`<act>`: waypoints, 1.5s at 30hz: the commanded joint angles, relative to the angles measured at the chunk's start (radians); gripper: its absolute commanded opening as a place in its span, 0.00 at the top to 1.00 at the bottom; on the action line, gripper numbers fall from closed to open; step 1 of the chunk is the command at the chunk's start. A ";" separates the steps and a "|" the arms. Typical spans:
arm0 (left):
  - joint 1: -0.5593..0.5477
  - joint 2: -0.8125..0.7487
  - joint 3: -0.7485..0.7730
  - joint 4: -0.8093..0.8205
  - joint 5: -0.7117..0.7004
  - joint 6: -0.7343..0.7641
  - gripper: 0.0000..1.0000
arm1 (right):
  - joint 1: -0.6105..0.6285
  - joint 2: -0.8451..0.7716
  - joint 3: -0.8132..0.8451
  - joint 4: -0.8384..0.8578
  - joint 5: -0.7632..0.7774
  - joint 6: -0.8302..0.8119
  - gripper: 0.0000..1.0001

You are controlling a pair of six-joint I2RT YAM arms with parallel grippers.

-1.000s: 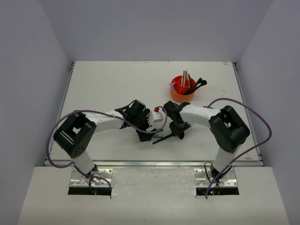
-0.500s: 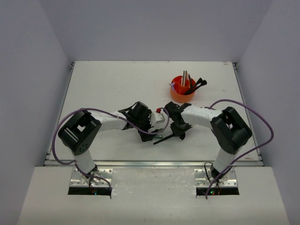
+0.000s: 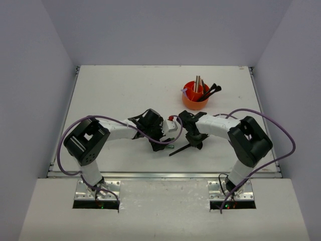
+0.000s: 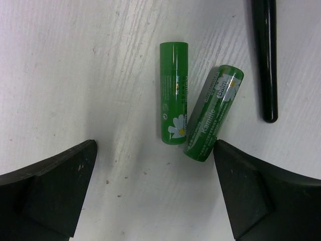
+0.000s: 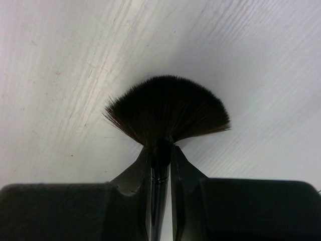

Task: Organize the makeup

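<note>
Two small green tubes lie side by side on the table, one (image 4: 174,93) straight and one (image 4: 213,113) tilted against it. My left gripper (image 4: 154,153) is open just above the table, its fingers either side of the tubes' near ends. In the left wrist view a black brush handle (image 4: 265,60) lies to the right of the tubes. My right gripper (image 5: 161,150) is shut on the ferrule of the black fan brush (image 5: 168,108), whose bristles spread just beyond the fingertips. In the top view the two grippers, left (image 3: 163,136) and right (image 3: 194,139), sit close together at the table's middle.
The round orange cup (image 3: 196,95) stands behind the right arm and holds tan sticks, black brushes and a lilac tool. The table's front edge (image 3: 165,173) is close below the grippers. Purple cables loop off both arms.
My right gripper has shifted a little right with the fan brush in it. My left gripper has barely moved, over the green tubes.
</note>
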 commanded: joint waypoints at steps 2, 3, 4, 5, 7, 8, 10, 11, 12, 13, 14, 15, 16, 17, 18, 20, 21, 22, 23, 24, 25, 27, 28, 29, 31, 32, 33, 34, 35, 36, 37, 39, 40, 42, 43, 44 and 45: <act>-0.007 0.019 0.021 0.000 -0.011 -0.017 0.00 | -0.005 -0.107 -0.032 -0.050 0.187 -0.063 1.00; -0.007 0.020 0.021 -0.001 -0.011 -0.017 0.00 | -0.005 -0.132 -0.042 -0.048 0.214 -0.081 1.00; -0.008 0.022 0.022 -0.001 -0.012 -0.017 0.00 | -0.005 -0.152 -0.055 -0.043 0.237 -0.098 1.00; -0.008 0.023 0.023 -0.002 -0.012 -0.017 0.00 | -0.006 -0.178 -0.066 -0.029 0.257 -0.116 1.00; -0.007 0.026 0.027 -0.007 -0.012 -0.017 0.00 | -0.005 -0.228 -0.096 0.014 0.289 -0.178 1.00; -0.007 0.027 0.027 -0.008 -0.010 -0.017 0.00 | -0.005 -0.257 -0.108 0.039 0.298 -0.209 1.00; -0.008 0.029 0.028 -0.011 -0.009 -0.020 0.00 | -0.005 -0.303 -0.122 0.078 0.341 -0.265 1.00; -0.008 0.029 0.028 -0.012 -0.007 -0.020 0.00 | -0.005 -0.321 -0.124 0.089 0.370 -0.285 1.00; -0.008 0.029 0.028 -0.013 -0.006 -0.020 0.00 | -0.005 -0.338 -0.125 0.095 0.390 -0.307 1.00; -0.008 0.029 0.028 -0.013 -0.005 -0.022 0.00 | -0.005 -0.358 -0.125 0.106 0.412 -0.341 1.00; -0.008 0.030 0.028 -0.013 -0.005 -0.023 0.00 | -0.005 -0.383 -0.123 0.125 0.441 -0.397 1.00; -0.008 0.030 0.028 -0.013 -0.006 -0.023 0.00 | -0.005 -0.404 -0.121 0.154 0.466 -0.447 1.00; -0.008 0.030 0.029 -0.014 -0.006 -0.023 0.00 | -0.005 -0.426 -0.116 0.187 0.485 -0.511 1.00; -0.008 0.030 0.030 -0.014 -0.005 -0.023 0.00 | -0.006 -0.452 -0.110 0.220 0.512 -0.590 1.00; -0.008 0.030 0.030 -0.014 -0.006 -0.022 0.00 | -0.006 -0.470 -0.106 0.272 0.551 -0.650 1.00; -0.008 0.030 0.029 -0.014 -0.006 -0.022 0.00 | -0.009 -0.507 -0.101 0.385 0.591 -0.786 1.00; -0.008 0.029 0.028 -0.014 -0.006 -0.024 0.00 | -0.013 -0.535 -0.106 0.461 0.594 -0.912 1.00; -0.007 0.028 0.028 -0.015 -0.004 -0.025 0.00 | -0.037 -0.573 -0.121 0.582 0.568 -1.086 1.00; -0.007 0.027 0.027 -0.015 -0.004 -0.025 0.00 | -0.076 -0.602 -0.141 0.750 0.485 -1.224 1.00; -0.007 0.027 0.027 -0.014 -0.005 -0.025 0.00 | -0.100 -0.614 -0.154 0.904 0.363 -1.293 1.00; -0.008 0.026 0.025 -0.014 -0.004 -0.025 0.00 | -0.129 -0.622 -0.164 0.920 0.348 -1.352 1.00; -0.008 0.023 0.023 -0.011 -0.005 -0.025 0.00 | -0.183 -0.603 -0.145 1.102 0.198 -1.472 1.00; -0.008 0.022 0.021 -0.011 -0.005 -0.026 0.00 | -0.194 -0.581 -0.120 1.105 0.184 -1.514 1.00; -0.007 0.019 0.019 -0.009 -0.005 -0.027 0.00 | -0.207 -0.547 -0.063 1.138 0.175 -1.587 1.00; -0.008 0.016 0.016 -0.005 -0.005 -0.029 0.00 | -0.233 -0.485 -0.017 1.188 0.116 -1.643 1.00; -0.008 0.014 0.014 -0.004 -0.005 -0.030 0.00 | -0.246 -0.454 0.002 1.213 0.084 -1.666 1.00; -0.008 0.011 0.012 -0.002 -0.005 -0.032 0.00 | -0.251 -0.429 0.009 1.250 0.057 -1.691 1.00; -0.008 0.011 0.011 -0.001 -0.006 -0.032 0.00 | -0.253 -0.401 0.014 1.302 0.051 -1.726 1.00; -0.008 0.010 0.009 0.000 -0.008 -0.032 0.00 | -0.254 -0.370 0.023 1.355 0.052 -1.765 1.00; -0.007 0.008 0.005 0.004 -0.011 -0.034 0.00 | -0.254 -0.331 0.044 1.400 0.057 -1.807 1.00; -0.007 0.006 0.005 0.004 -0.010 -0.034 0.00 | -0.254 -0.309 0.063 1.413 0.067 -1.823 1.00; -0.008 0.005 0.004 0.008 -0.012 -0.035 0.00 | -0.258 -0.258 0.092 1.441 0.097 -1.832 1.00; -0.007 0.004 0.004 0.008 -0.014 -0.035 0.00 | -0.260 -0.240 0.101 1.470 0.102 -1.859 1.00; -0.007 0.001 0.003 0.012 -0.015 -0.037 0.00 | -0.261 -0.211 0.113 1.503 0.123 -1.879 1.00; -0.008 0.000 0.002 0.012 -0.015 -0.037 0.00 | -0.265 -0.198 0.114 1.509 0.131 -1.876 1.00; -0.008 -0.002 0.000 0.013 -0.015 -0.037 0.00 | -0.271 -0.179 0.118 1.510 0.139 -1.862 1.00; -0.008 -0.004 -0.003 0.015 -0.016 -0.037 0.00 | -0.276 -0.165 0.120 1.510 0.143 -1.846 1.00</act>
